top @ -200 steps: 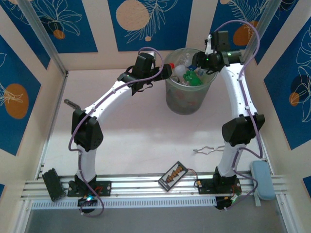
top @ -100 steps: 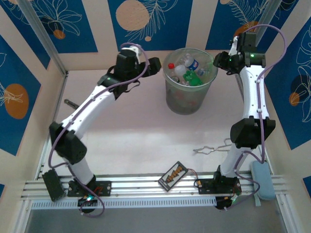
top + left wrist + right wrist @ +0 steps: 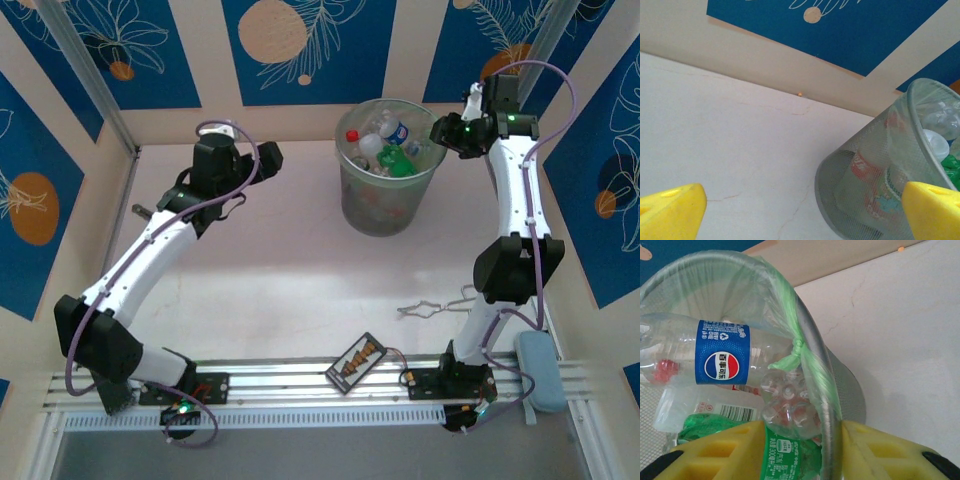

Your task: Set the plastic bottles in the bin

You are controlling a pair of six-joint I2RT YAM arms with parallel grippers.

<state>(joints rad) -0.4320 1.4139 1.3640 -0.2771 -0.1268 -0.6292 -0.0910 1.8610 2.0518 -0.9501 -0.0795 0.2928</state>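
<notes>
seemingly the dropping-in is done: from above, every one of the bottles (image 3: pixel 385 150) i can find sits heaped in the bin (image 3: pixel 390 205) at the far side, lying at mixed angles, with the left claw (image 3: pixel 268 158) well off to its left and the right claw (image 3: pixel 440 132) by its right edge. left wrist: fingers (image 3: pixel 670 210) spread wide, nothing between. right wrist: fingers (image 3: pixel 715 455) drawn close, closing on the bin's rim and liner. the blue bottle (image 3: pixel 722 357) lies on its side, long axis across the bin, neck toward the picture's left. next, i'd judge, the right arm will move the bin to the left by its rim.
</notes>
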